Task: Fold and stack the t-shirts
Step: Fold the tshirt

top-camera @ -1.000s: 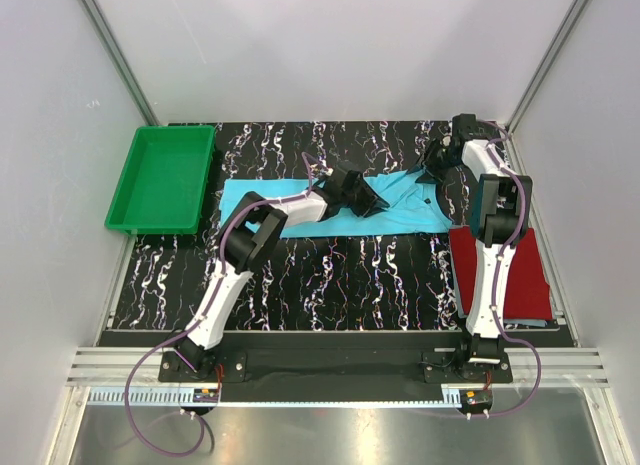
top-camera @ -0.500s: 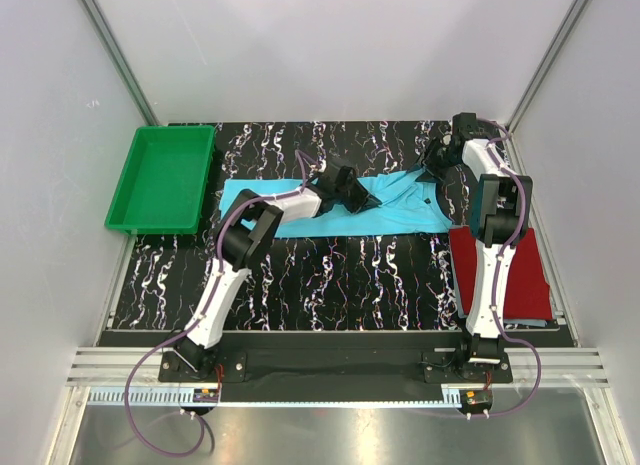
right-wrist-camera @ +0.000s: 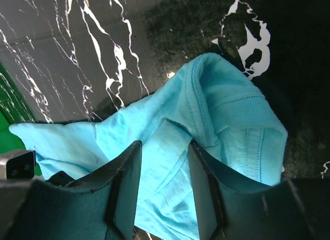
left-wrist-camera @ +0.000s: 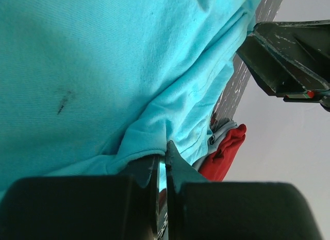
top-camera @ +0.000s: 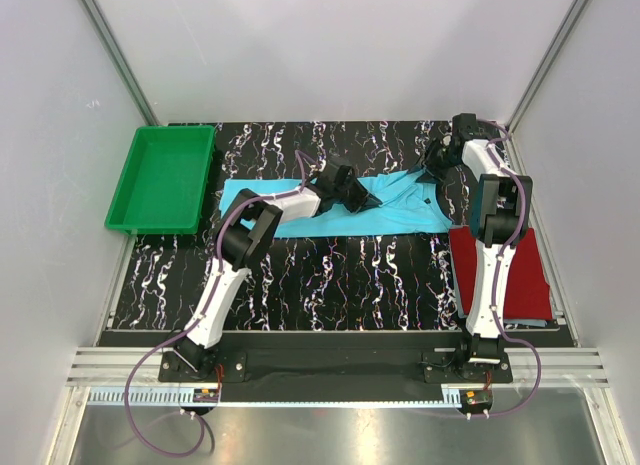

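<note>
The turquoise t-shirt [top-camera: 395,217] lies spread across the back of the black marbled table. My left gripper [top-camera: 356,192] is low over its middle. In the left wrist view this gripper [left-wrist-camera: 166,148] is shut, with a folded edge of the turquoise t-shirt [left-wrist-camera: 93,69] pinched at its tips. My right gripper [top-camera: 433,165] is at the shirt's right end. It [right-wrist-camera: 164,147] stands open, its fingers on either side of a hemmed flap of the turquoise t-shirt [right-wrist-camera: 227,121]. The dark red t-shirt [top-camera: 525,275] lies folded at the right, near the right arm.
A green tray [top-camera: 165,132] stands at the back left. White walls and metal frame posts close in the table on three sides. A grey cloth edge [left-wrist-camera: 220,136] shows under the dark red t-shirt [left-wrist-camera: 228,151].
My left gripper has shut on the shirt's fold and shifted slightly left and back. The right arm has not moved.
</note>
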